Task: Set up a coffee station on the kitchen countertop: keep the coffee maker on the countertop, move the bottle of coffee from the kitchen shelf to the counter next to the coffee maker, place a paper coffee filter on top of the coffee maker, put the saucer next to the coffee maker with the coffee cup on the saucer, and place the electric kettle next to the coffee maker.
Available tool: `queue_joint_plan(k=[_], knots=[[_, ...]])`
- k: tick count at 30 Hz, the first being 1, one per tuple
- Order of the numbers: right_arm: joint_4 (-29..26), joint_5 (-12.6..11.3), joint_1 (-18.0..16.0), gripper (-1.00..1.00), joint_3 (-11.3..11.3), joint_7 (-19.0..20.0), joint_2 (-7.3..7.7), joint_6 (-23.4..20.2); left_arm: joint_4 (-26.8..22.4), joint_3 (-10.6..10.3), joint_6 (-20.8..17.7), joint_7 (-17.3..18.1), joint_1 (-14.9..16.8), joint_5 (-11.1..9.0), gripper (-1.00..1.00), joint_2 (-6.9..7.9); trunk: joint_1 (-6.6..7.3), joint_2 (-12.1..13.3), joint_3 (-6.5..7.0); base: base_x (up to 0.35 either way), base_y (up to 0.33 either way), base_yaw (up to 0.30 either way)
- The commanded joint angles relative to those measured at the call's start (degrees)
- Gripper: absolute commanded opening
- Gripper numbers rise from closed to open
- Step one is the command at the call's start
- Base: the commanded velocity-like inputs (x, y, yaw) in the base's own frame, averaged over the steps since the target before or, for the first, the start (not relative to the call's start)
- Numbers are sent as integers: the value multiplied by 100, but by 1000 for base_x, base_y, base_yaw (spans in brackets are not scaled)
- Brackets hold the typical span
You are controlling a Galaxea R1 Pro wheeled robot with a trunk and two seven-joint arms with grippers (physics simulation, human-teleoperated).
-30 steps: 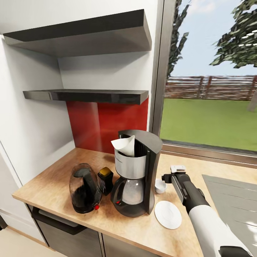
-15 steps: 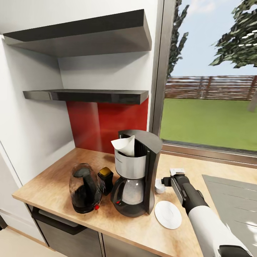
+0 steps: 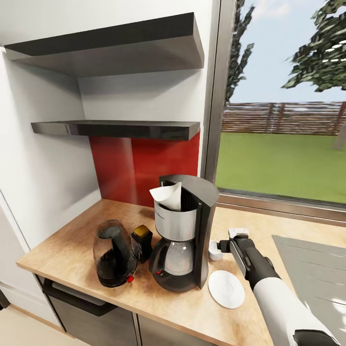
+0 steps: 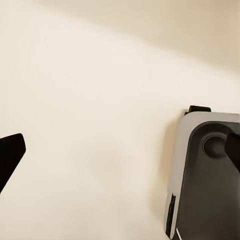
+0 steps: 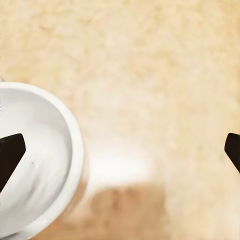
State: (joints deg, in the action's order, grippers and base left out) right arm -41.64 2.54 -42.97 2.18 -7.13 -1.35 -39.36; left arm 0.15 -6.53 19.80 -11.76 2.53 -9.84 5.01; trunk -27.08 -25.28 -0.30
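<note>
In the head view, the right gripper (image 3: 225,245) is low over the counter (image 3: 72,250), just beside the cup (image 3: 215,251), which stands between the coffee maker (image 3: 185,230) and the gripper; the saucer (image 3: 226,289) lies near, toward the robot. The maker hides part of the cup, and I cannot tell here how the jaws stand. In the right wrist view, the cup (image 5: 35,160) is off centre, under one fingertip (image 5: 10,152); the fingers are wide apart and hold nothing, so I judge the gripper must shift toward the cup. In the left wrist view, the left gripper (image 4: 120,155) is also spread and empty over a pale floor, beside a grey part I cannot identify.
</note>
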Motion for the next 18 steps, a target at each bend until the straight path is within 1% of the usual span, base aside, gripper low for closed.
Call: queue_joint_plan(k=[1, 7, 18], knots=[[-5, 23, -1, 100, 20, 4, -8, -24, 3, -51, 15, -10, 1, -51, 100, 0, -2, -5, -3, 0, 0, 0], [1, 24, -1, 100, 20, 9, -8, -27, 3, -51, 15, -10, 1, -49, 100, 0, -2, -5, -3, 0, 0, 0], [175, 11, -1, 100, 20, 10, -17, -20, 3, -51, 15, -10, 0, -47, 100, 0, -2, -5, -3, 0, 0, 0]])
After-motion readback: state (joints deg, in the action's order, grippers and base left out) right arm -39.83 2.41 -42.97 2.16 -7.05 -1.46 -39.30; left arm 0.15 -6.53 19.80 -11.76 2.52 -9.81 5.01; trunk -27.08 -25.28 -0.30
